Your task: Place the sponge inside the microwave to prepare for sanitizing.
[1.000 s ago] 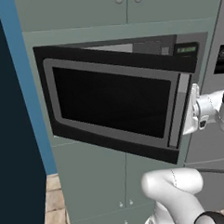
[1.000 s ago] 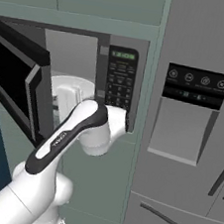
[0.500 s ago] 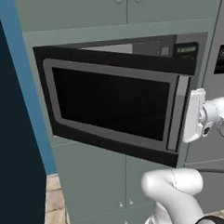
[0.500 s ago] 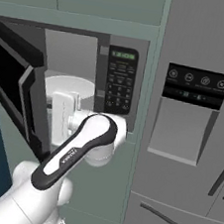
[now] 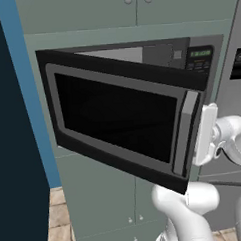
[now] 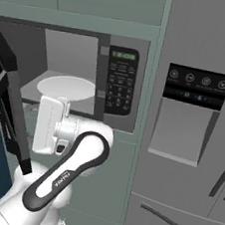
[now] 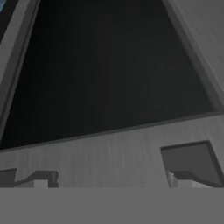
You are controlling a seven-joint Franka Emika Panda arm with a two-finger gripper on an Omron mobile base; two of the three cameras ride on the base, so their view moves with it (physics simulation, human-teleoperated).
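Note:
The microwave (image 6: 119, 80) is built into the green cabinet wall. Its door (image 5: 117, 117) stands swung out toward me, about half open. Behind it the pale cavity holds the round white plate (image 6: 67, 86). My white hand (image 6: 48, 125) hovers in front of the cavity's lower edge, just inside the door's free edge (image 5: 189, 134). In the hand view my gripper (image 7: 109, 180) is open with nothing between its fingertips (image 7: 40, 179). It faces the door's dark window (image 7: 105, 70) and grey trim from close up. The sponge is out of view.
A grey fridge (image 6: 190, 145) with a dispenser panel stands right of the microwave. Green cabinet doors (image 5: 137, 11) sit above and below it. A dark blue wall (image 5: 12, 123) closes the left side. The open door juts out into the room in front of the arm.
My hand has dropped a little and stayed close to the door's edge. The door has swung open a little further and the gripper has stayed open.

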